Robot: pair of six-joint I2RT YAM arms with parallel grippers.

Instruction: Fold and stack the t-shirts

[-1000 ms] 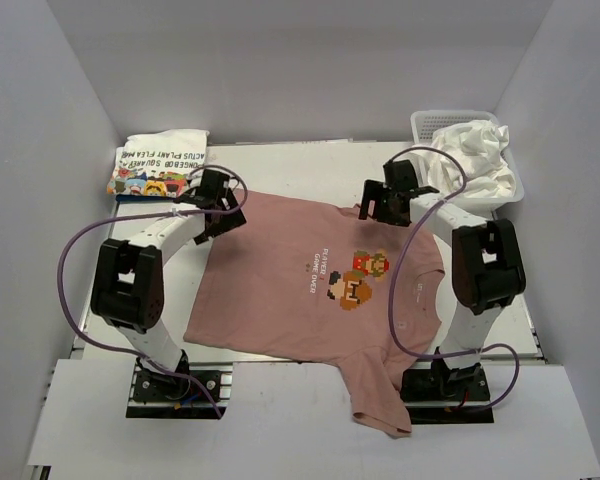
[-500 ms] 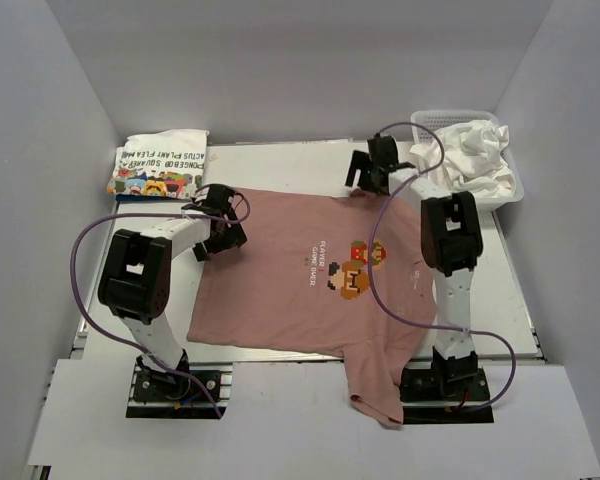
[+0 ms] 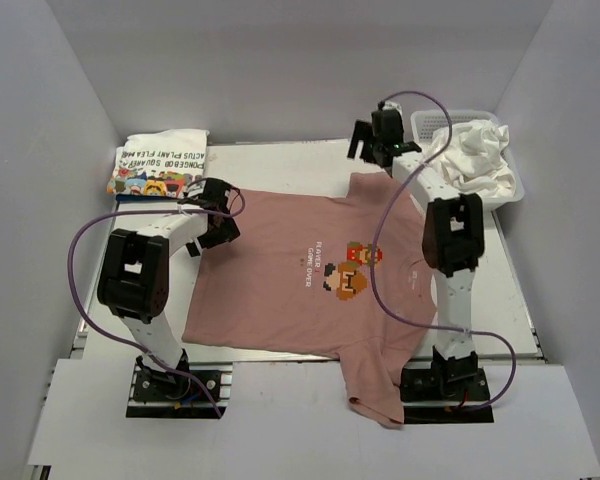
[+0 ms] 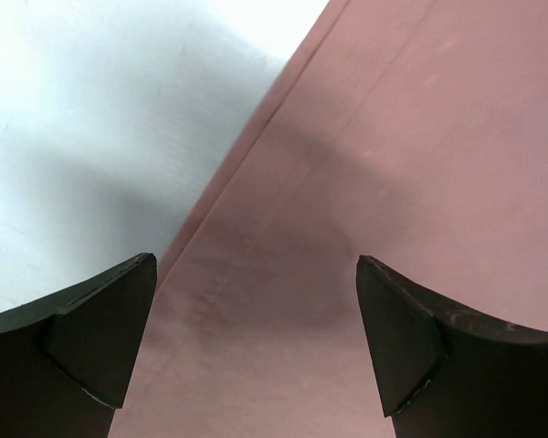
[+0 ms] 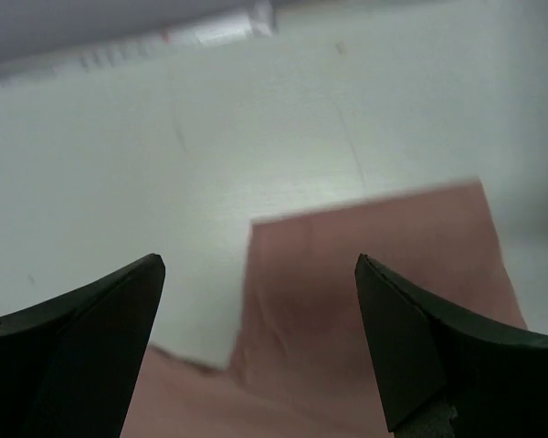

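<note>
A dusty pink t-shirt (image 3: pixel 280 270) with a pixel-figure print (image 3: pixel 350 270) lies spread flat on the table. Its near sleeve (image 3: pixel 375 390) hangs past the table's front edge. My left gripper (image 3: pixel 218 220) is open and low over the shirt's far left corner; the left wrist view (image 4: pixel 256 263) shows the pink edge (image 4: pixel 283 182) between the fingers. My right gripper (image 3: pixel 368 152) is open above the far sleeve (image 3: pixel 365 187), which also shows in the right wrist view (image 5: pixel 258 260) as the pink sleeve (image 5: pixel 365 265). A folded white cartoon t-shirt (image 3: pixel 160 165) lies at the far left.
A white mesh basket (image 3: pixel 435 120) at the far right holds crumpled white t-shirts (image 3: pixel 475 155). Purple cables loop from both arms over the shirt. White walls close in the table on three sides.
My right gripper has moved toward the back, and the far sleeve now lies stretched out flat. The shirt has shifted slightly toward the back. My left gripper has barely moved.
</note>
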